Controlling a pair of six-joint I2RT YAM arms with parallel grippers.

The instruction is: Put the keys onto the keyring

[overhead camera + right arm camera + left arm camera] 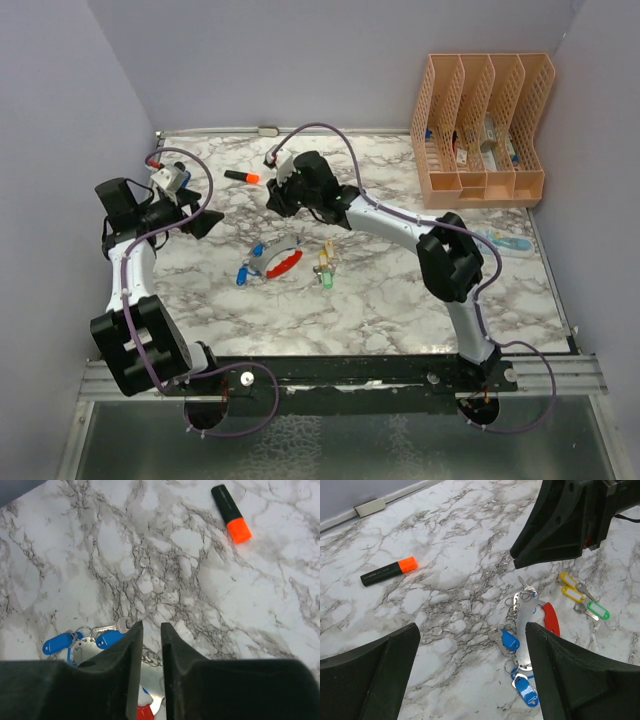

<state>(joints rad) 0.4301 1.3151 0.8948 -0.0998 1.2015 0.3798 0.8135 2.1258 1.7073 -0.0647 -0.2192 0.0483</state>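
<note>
Right pincer (151, 627) hangs low over the marble bench (400, 290), its fingers drawn almost together with only a thin slit between them. A bit of chain and bench shows through the slit, and nothing is seen pinched. In front of it lies the keyring (525, 615), flat on the bench, with one side silver and the other red. Two blue keys (510, 640) rest against the silver side; I cannot tell whether they are threaded on. The yellow keys (574, 595) and the green key (597, 611) lie together just beside the red side, clear of the ring. Left pincer (472, 630) is spread wide and holds nothing, well off to the left of the keyring. An orange-capped highlighter (242, 177) lies well apart, farther back.
</note>
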